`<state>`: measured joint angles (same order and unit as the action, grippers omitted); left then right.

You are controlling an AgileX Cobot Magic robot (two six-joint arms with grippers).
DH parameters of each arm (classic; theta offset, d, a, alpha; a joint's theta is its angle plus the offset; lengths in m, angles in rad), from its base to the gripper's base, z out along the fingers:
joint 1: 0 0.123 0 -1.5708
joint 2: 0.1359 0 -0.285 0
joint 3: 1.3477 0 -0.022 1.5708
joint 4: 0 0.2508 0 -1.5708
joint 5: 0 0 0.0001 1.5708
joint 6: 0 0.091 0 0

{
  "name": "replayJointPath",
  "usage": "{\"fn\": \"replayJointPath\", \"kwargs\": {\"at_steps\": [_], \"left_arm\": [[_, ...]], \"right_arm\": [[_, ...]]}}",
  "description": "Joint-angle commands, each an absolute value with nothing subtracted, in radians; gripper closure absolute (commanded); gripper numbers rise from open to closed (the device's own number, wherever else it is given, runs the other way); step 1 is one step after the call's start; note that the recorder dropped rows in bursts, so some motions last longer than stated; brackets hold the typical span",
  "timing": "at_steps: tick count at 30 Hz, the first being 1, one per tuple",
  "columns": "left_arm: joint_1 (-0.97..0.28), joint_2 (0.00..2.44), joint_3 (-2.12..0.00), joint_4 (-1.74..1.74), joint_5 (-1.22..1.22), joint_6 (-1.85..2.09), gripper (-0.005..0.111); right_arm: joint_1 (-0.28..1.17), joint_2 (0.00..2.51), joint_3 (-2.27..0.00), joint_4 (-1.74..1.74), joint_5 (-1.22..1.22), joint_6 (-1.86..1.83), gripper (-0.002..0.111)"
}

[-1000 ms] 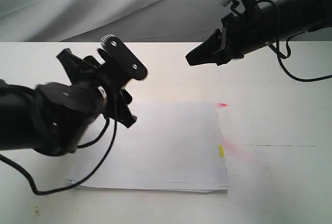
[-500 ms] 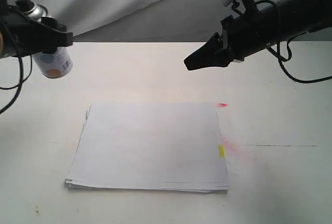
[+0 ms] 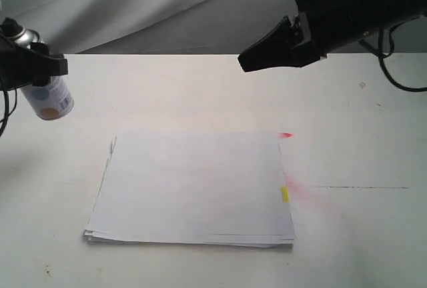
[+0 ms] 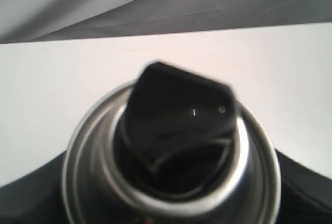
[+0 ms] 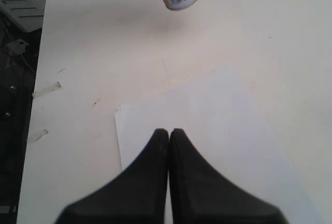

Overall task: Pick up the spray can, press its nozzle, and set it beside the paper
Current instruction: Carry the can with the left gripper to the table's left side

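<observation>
Left hand [image 3: 31, 67] is cropped by the exterior view's edge.

Left gripper [image 3: 33, 65] clamped aloft, right gripper [image 3: 243, 63] closed

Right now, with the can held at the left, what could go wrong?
1. The left gripper holds the spray can tilted, seemingly off the table; released so, it may topple.
2. Where the nozzle aims is unclear, so a press could mist the paper, which has red marks beside it.
3. The shut right gripper is far away; reaching over could brush the sheets.
</observation>
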<state>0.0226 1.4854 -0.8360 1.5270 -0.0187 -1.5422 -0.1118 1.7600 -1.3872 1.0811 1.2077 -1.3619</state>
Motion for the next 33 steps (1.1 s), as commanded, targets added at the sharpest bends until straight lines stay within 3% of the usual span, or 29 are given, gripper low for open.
{"fn": "replayJointPath", "kwargs": {"at_steps": [1,12,33], "left_arm": [[0.025,1.543,-0.829,1.530,-0.029,-1.509,0.107],[0.025,1.666,-0.829,1.530,-0.074,-1.483,0.107],[0.025,1.759,-0.913,1.497,-0.076,-1.488,0.107]], "right_arm": [[-0.118,1.675,-1.386,1.081,1.221,-1.353,0.108],[-0.118,1.527,-1.386,1.080,1.221,-1.344,0.108],[-0.118,1.515,-1.386,1.074,1.221,-1.321,0.108]]}}
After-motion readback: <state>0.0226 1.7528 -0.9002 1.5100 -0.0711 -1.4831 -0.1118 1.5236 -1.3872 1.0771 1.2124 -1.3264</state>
